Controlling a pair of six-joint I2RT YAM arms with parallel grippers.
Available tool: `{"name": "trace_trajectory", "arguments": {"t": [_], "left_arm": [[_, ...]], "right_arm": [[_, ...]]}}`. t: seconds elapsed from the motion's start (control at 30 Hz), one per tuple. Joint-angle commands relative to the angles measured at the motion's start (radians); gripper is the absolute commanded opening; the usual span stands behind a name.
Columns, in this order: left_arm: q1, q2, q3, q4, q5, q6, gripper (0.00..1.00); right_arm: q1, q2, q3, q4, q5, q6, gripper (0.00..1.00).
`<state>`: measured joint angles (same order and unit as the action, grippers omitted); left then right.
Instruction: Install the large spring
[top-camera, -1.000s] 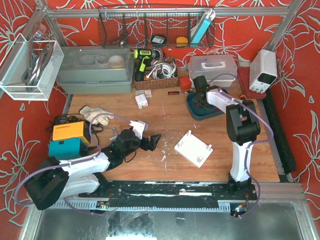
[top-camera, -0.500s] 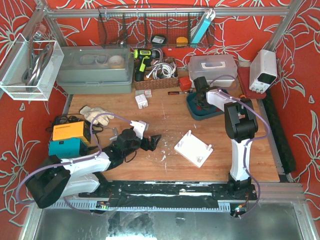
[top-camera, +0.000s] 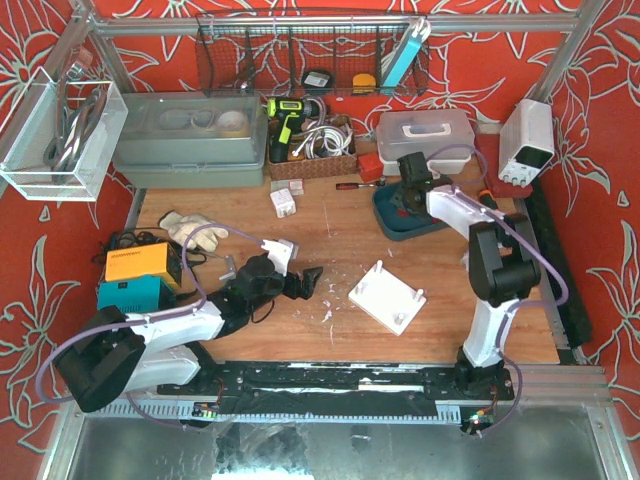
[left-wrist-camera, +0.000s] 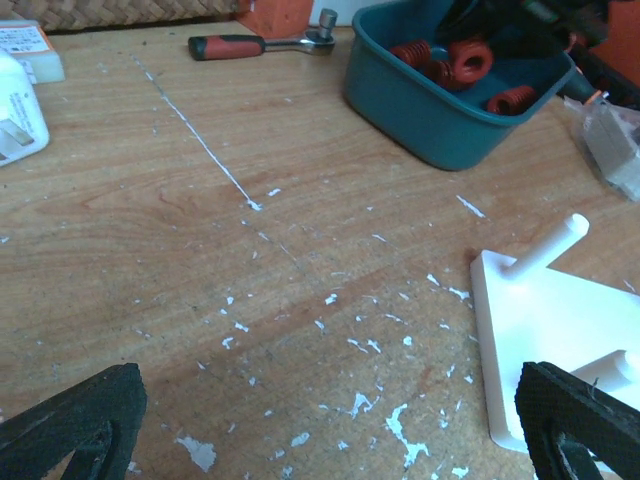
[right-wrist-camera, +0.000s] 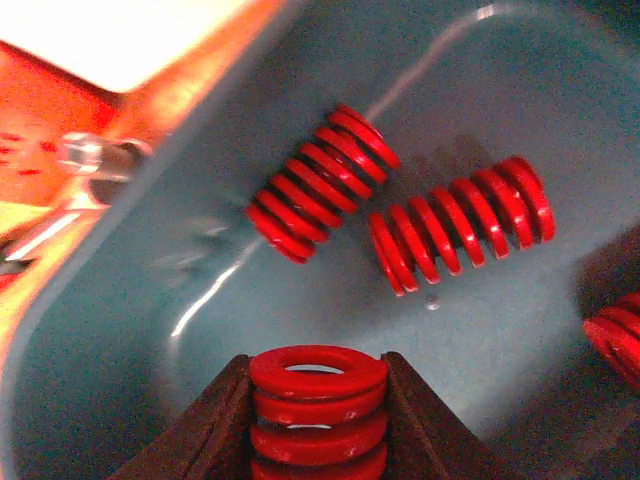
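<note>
In the right wrist view my right gripper (right-wrist-camera: 318, 400) is shut on a large red spring (right-wrist-camera: 318, 415), which stands upright between the two dark fingers inside the teal bin (right-wrist-camera: 110, 340). Three more red springs (right-wrist-camera: 322, 180) lie loose on the bin floor. From above, the right gripper (top-camera: 408, 195) reaches down into the teal bin (top-camera: 392, 224). The white base plate (top-camera: 388, 297) with upright pegs sits mid-table. My left gripper (top-camera: 312, 280) is open just left of the plate, with nothing between its fingers (left-wrist-camera: 70, 420).
A ratchet wrench (left-wrist-camera: 262, 43) lies left of the bin and a white plug adapter lies further left. Yellow and teal boxes (top-camera: 138, 278) sit by the left arm. A grey tub (top-camera: 190, 140), wicker basket (top-camera: 305, 150) and clear lidded box (top-camera: 425, 135) line the back.
The right gripper's jaws have come together on the upright red spring in the bin, and the right arm's elbow has swung to the right. The left arm has hardly moved.
</note>
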<state>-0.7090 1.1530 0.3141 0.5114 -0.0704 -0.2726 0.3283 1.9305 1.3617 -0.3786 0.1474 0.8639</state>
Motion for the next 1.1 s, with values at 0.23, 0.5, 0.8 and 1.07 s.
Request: {"name": "trace_trajectory", "arguments": {"t": [0.23,0.5,0.8,1.07], "left_arm": [[-0.006,-0.020,-0.007,0.076,0.006,-0.032,1.00],[-0.007,-0.041,-0.049,0.194,0.200,-0.016,0.85],[-0.009,0.026,-0.072,0.397,0.503,-0.058,0.70],[-0.033,0.020,-0.072,0.394,0.496,-0.040,0.75]], "right_arm": [[0.046,-0.434,-0.296,0.226,-0.131,-0.306,0.08],[0.135,-0.813,-0.669,0.552,-0.189,-0.467,0.07],[0.333,-0.981,-0.814,0.649,-0.195,-0.252,0.03],[0.569,-0.908,-0.785,0.692,-0.058,-0.071,0.01]]}}
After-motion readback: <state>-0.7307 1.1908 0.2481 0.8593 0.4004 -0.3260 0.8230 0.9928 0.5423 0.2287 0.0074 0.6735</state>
